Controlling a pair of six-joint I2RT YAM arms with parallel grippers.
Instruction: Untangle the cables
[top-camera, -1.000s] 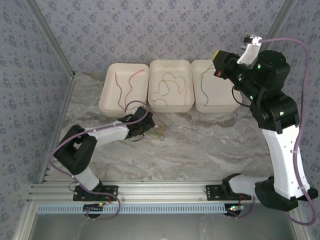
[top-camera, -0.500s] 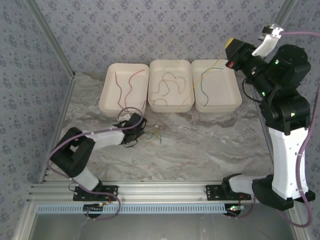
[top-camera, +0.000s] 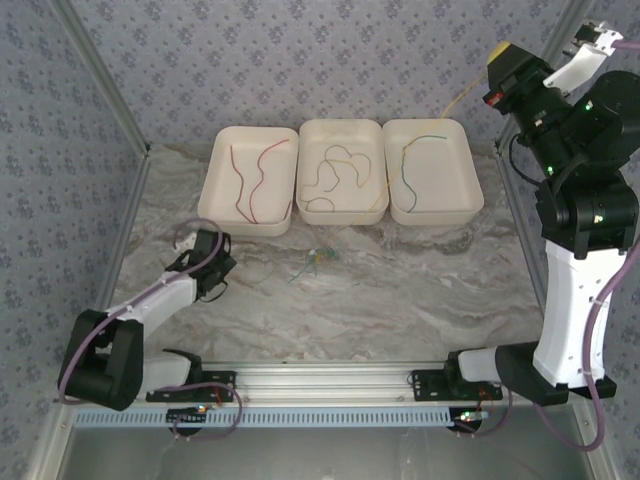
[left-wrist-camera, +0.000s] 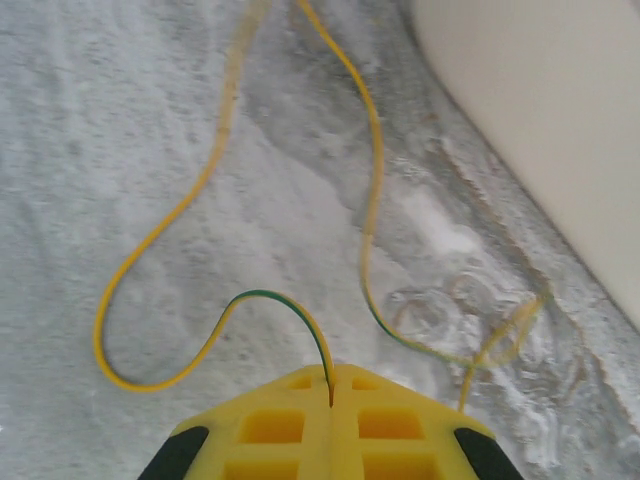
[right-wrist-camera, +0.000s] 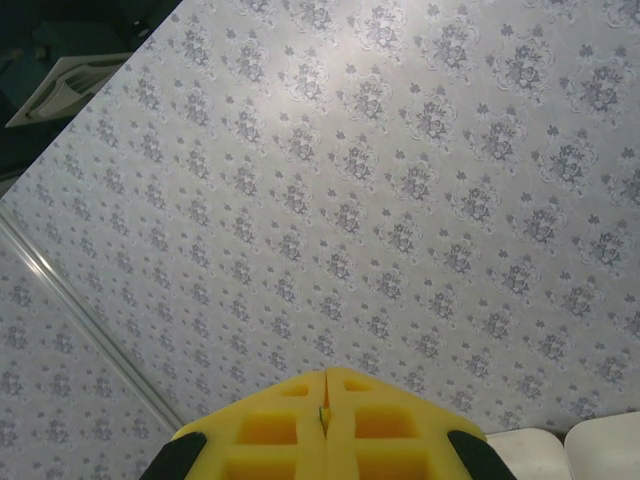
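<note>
**Both pincers shut on cables, one strand pulled up high**

In the left wrist view we see the left pincer (left-wrist-camera: 330, 378) with its yellow fingers pressed together on the end of a yellow-green cable (left-wrist-camera: 262, 293). The cable rises from the seam between them, loops over the marbled tabletop (left-wrist-camera: 110, 120) and runs off toward the top of the view. The wall of a white tray (left-wrist-camera: 560, 120) stands just beside it on the right.

From above, we find the left pincer (top-camera: 215, 262) low over the tabletop (top-camera: 420, 290), in front of the left tray (top-camera: 215, 205). A small tangle (top-camera: 315, 258) of yellow and green strands lies on the tabletop in front of the middle tray (top-camera: 342, 124).

The right pincer (top-camera: 500, 65) hangs high at the far right, against the patterned wall (top-camera: 300, 60). A yellow cable (top-camera: 458, 98) slants down from it toward the trays. In its own wrist view the right pincer (right-wrist-camera: 326, 380) is shut, with a thin strand end caught in the seam.

Red cables (top-camera: 245, 185) lie in the left tray, thin dark cables (top-camera: 335, 175) in the middle tray, and a green cable (top-camera: 412, 155) in the right tray (top-camera: 455, 190).
</note>
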